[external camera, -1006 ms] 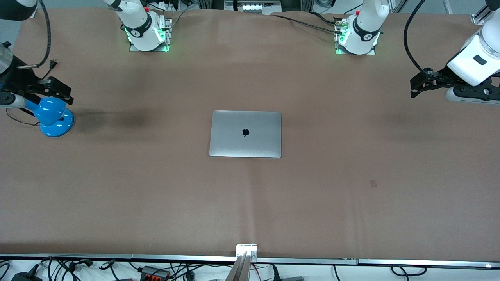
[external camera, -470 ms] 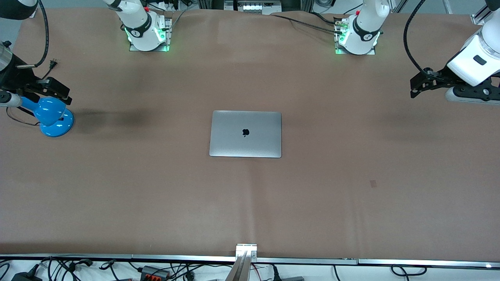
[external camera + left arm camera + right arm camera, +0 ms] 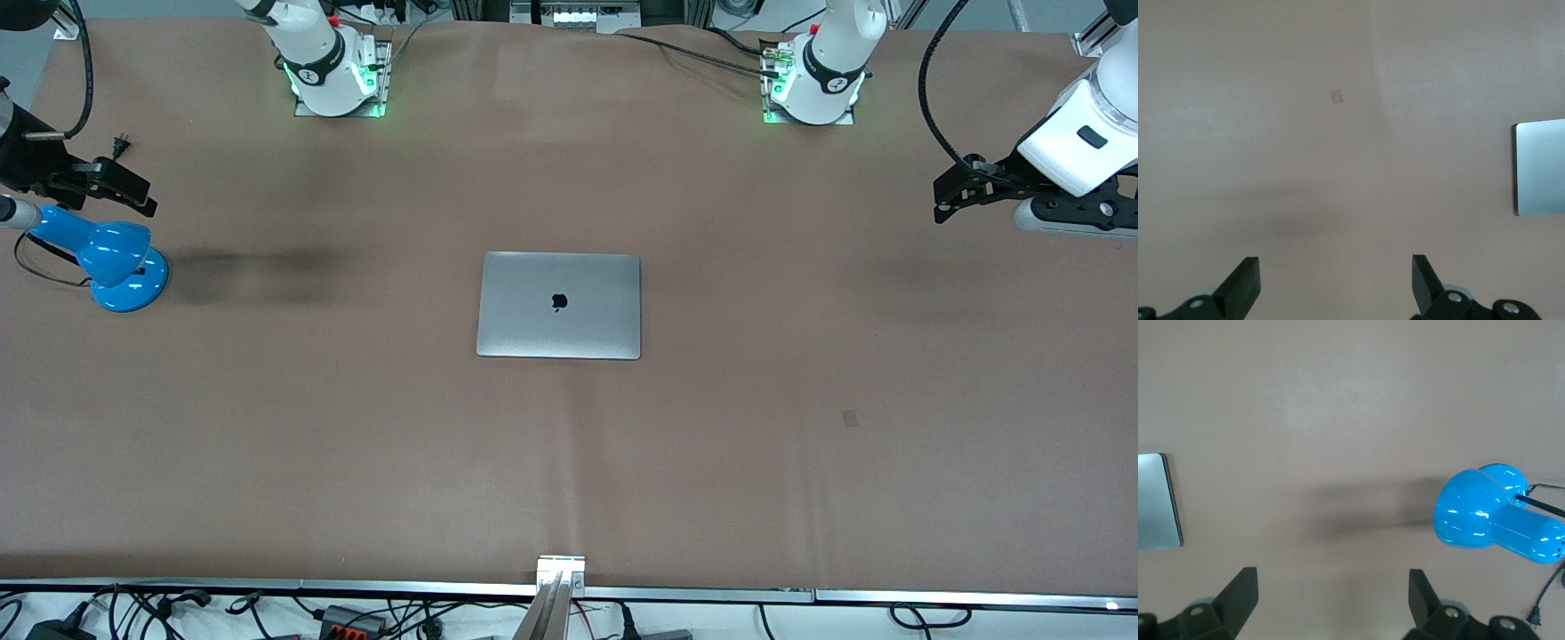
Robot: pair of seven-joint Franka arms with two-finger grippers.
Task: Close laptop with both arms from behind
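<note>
The silver-grey laptop [image 3: 558,305] lies shut and flat in the middle of the brown table, its black apple logo up. One edge of it shows in the left wrist view [image 3: 1540,167] and in the right wrist view [image 3: 1157,501]. My left gripper [image 3: 949,197] hangs open and empty in the air over the table's left-arm end, well away from the laptop; its open jaws show in the left wrist view [image 3: 1336,283]. My right gripper [image 3: 120,185] hangs open and empty over the right-arm end, above the blue lamp; its open jaws show in the right wrist view [image 3: 1333,597].
A blue desk lamp [image 3: 114,256] with a black cord stands at the right-arm end, also in the right wrist view [image 3: 1495,515]. A small tan patch [image 3: 850,418] marks the cloth. The two arm bases [image 3: 336,67] [image 3: 813,76] stand along the table's edge farthest from the front camera.
My right gripper has drawn back a little, away from the blue lamp, toward the table's end. The left arm and the laptop have not moved.
</note>
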